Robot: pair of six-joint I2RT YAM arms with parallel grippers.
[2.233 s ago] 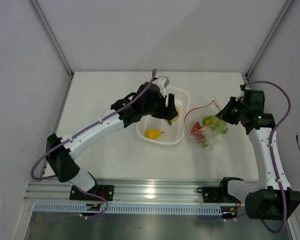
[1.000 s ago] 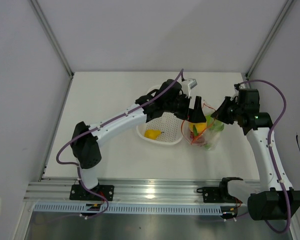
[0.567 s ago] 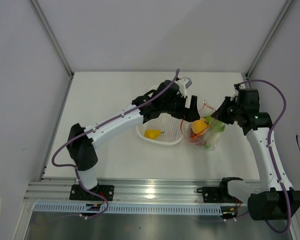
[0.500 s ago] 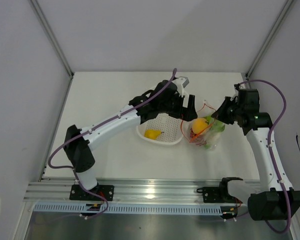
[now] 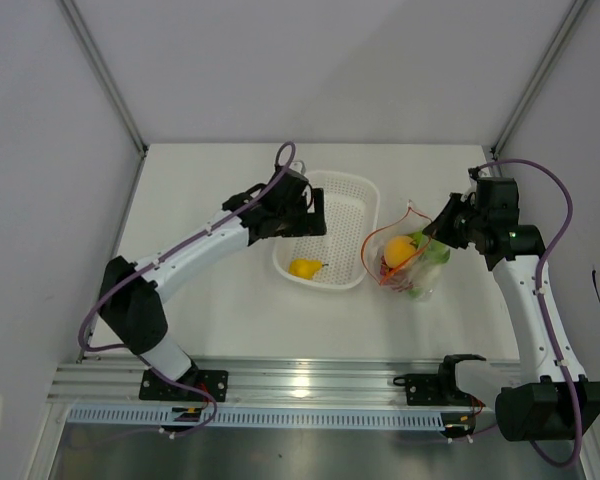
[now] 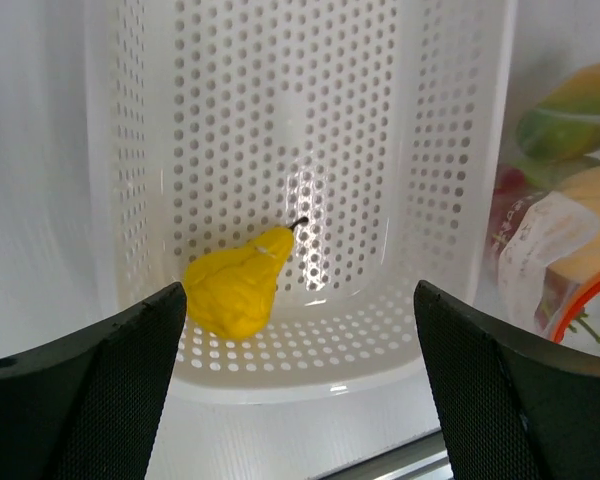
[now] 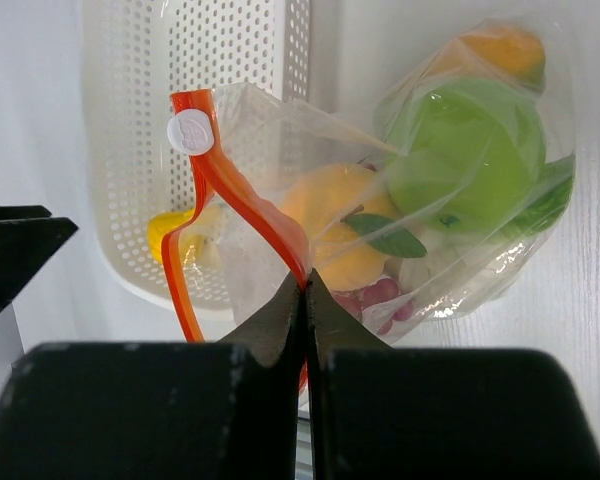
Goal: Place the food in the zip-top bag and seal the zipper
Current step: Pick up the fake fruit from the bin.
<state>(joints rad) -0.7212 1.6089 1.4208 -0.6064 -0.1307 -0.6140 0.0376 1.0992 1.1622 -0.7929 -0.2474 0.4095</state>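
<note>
A: Gaping wide and empty, the left gripper point(image 6: 298, 300) hangs over the white basket point(image 6: 450, 150); the yellow pear point(image 6: 235, 290) lies in its near-left corner.
B: And the other?
A: The right gripper point(image 7: 305, 290) is clenched on the zipper point(image 7: 230, 190), holding up the zip-top bag point(image 7: 480, 270) right of the basket. The pear looks light, hard and rounded; grip across its belly.

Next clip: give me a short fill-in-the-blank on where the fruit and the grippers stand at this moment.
The only fruit in the basket is a yellow ____.
The right gripper is shut on the zipper of the clear ____.
The left gripper hangs over the basket with its jaws ____.
Missing words: pear; bag; open.
</note>
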